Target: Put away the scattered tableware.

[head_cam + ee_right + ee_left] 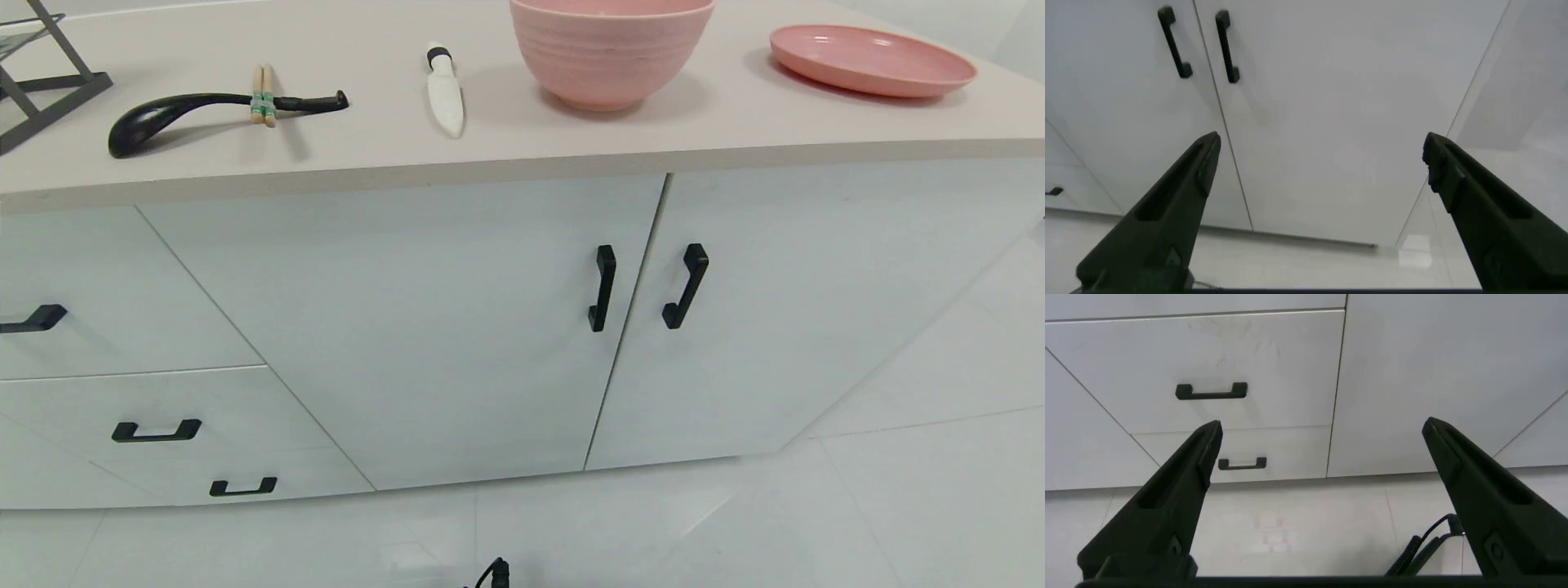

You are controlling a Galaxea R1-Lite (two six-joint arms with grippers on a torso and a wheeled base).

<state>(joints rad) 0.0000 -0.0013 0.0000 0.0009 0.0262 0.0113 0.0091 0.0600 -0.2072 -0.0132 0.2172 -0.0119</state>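
Note:
On the beige countertop (571, 151) lie a black ladle (175, 114) with a pair of wooden chopsticks (263, 96) across its handle, a white knife (445, 90), a large pink bowl (611, 47) and a pink plate (872, 59) at the far right. My left gripper (1321, 429) is open and empty, held low before the drawer fronts (1208, 367). My right gripper (1321, 147) is open and empty too, facing the white cabinet doors (1355, 106).
Under the counter are two white doors with black handles (602, 287) (686, 286) and, to the left, drawers with black pulls (155, 431). A dark metal rack (41, 73) stands at the counter's far left. Pale tiled floor (898, 490) surrounds the cabinet.

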